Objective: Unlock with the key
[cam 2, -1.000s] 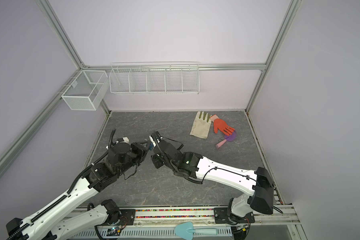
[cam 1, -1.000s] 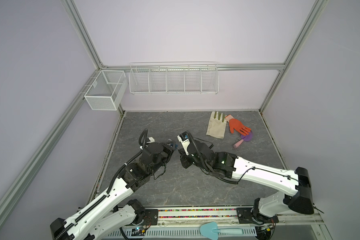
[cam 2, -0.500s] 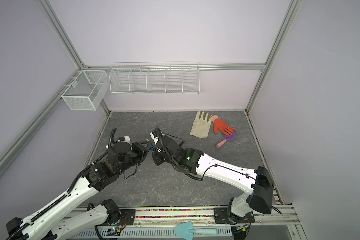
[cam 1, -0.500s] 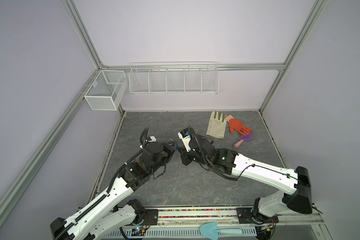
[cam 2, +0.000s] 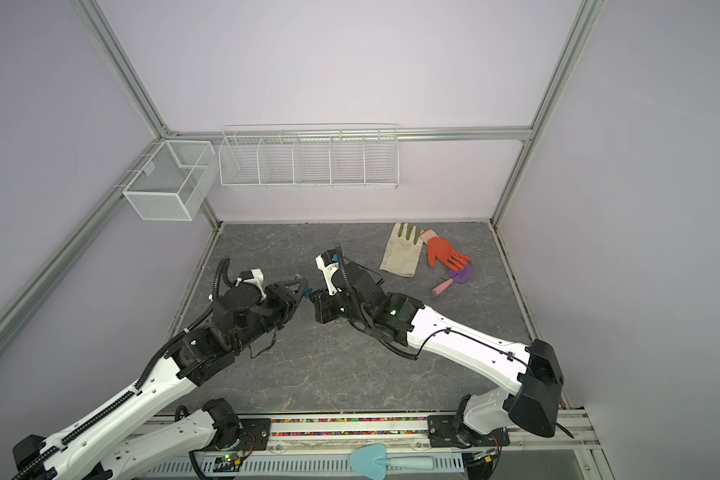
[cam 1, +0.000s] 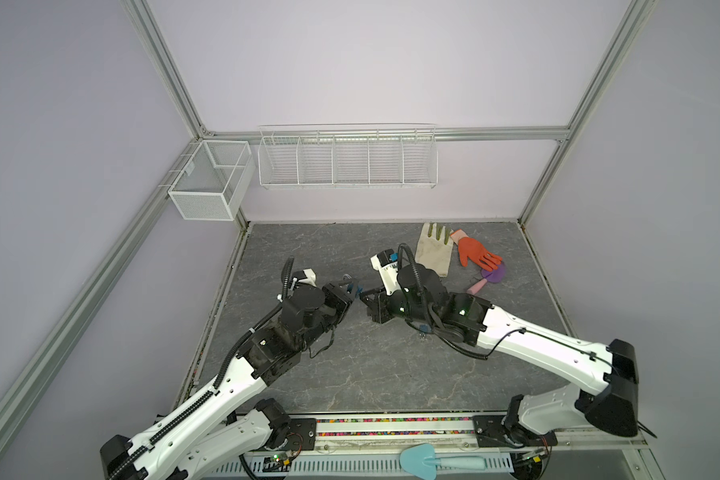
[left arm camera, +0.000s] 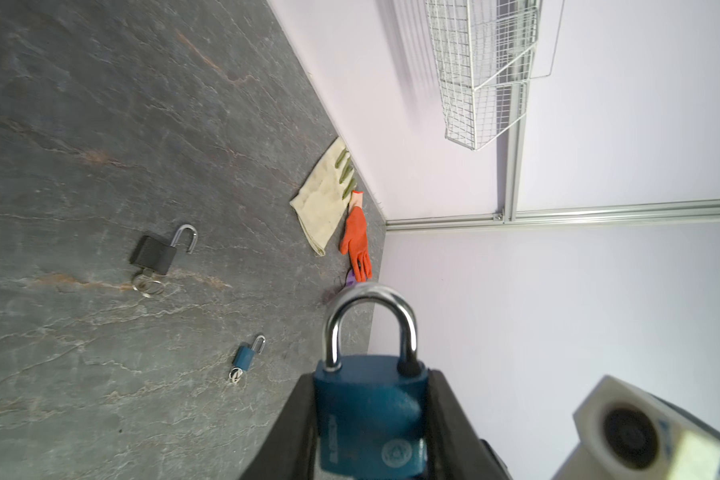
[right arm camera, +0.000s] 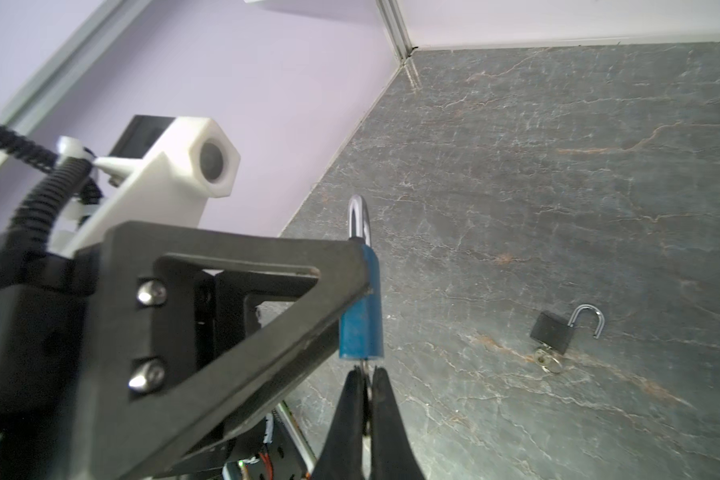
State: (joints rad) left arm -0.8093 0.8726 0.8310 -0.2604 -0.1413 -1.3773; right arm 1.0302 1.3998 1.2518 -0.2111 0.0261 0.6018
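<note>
blue padlock (left arm camera: 371, 415) clamped in left hand (left arm camera: 368, 380); right hand (right arm camera: 366, 376) pinches the key (right arm camera: 364, 366) at its keyway; an off-axis twist could slip it.

Middle of the tabletop (cam 1: 371, 374) is jammed: left hand (left arm camera: 371, 376) clamped on a blue padlock (left arm camera: 371, 415), right hand (right arm camera: 365, 372) pinched on the key (right arm camera: 365, 365) at its base, tip to tip, no lane between. An open black padlock (left arm camera: 152, 253) and a small blue padlock (left arm camera: 246, 358) lie flat, probably under the right arm. The back right corner is crowded: beige glove (cam 1: 433, 251), orange glove (cam 1: 474, 253), purple brush (cam 1: 491, 276). Front centre and the back left strip are bare. Wire rack (cam 1: 346, 162) and mesh basket (cam 1: 208, 183) hang on the walls, high above.
</note>
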